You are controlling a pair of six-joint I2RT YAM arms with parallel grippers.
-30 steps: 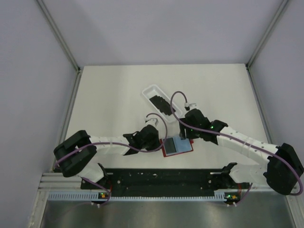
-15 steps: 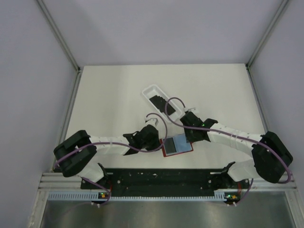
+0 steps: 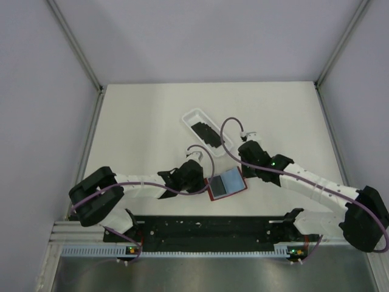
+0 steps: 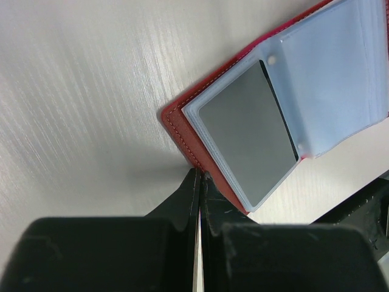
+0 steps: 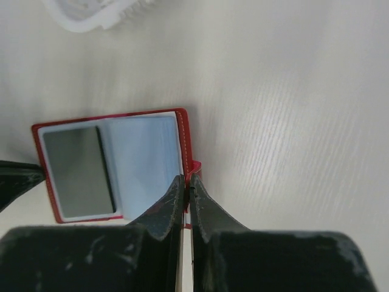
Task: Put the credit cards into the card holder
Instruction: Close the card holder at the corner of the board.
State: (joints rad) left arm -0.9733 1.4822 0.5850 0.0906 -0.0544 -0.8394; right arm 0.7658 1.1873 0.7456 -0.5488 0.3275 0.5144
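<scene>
The red card holder [image 3: 226,184] lies open on the table, pale blue-grey inside up. One dark credit card [image 4: 249,131] sits in its clear pocket, also seen in the right wrist view [image 5: 76,170]. More black credit cards [image 3: 206,134] lie in the white tray [image 3: 193,114]. My left gripper [image 4: 199,174] is shut, its tips pressed against the holder's red edge [image 4: 182,131]. My right gripper [image 5: 187,177] is shut on the holder's little red closure tab [image 5: 195,167] at the opposite edge.
The white tray's ribbed end [image 5: 91,15] shows at the top left of the right wrist view, just beyond the holder. Both arms [image 3: 140,185] reach inward from the near edge. Grey walls enclose the table at the back and both sides.
My right gripper has closed from open and now pinches the holder's tab, after shifting slightly over the holder's right edge. The left gripper has not moved, but the holder's right side has.
</scene>
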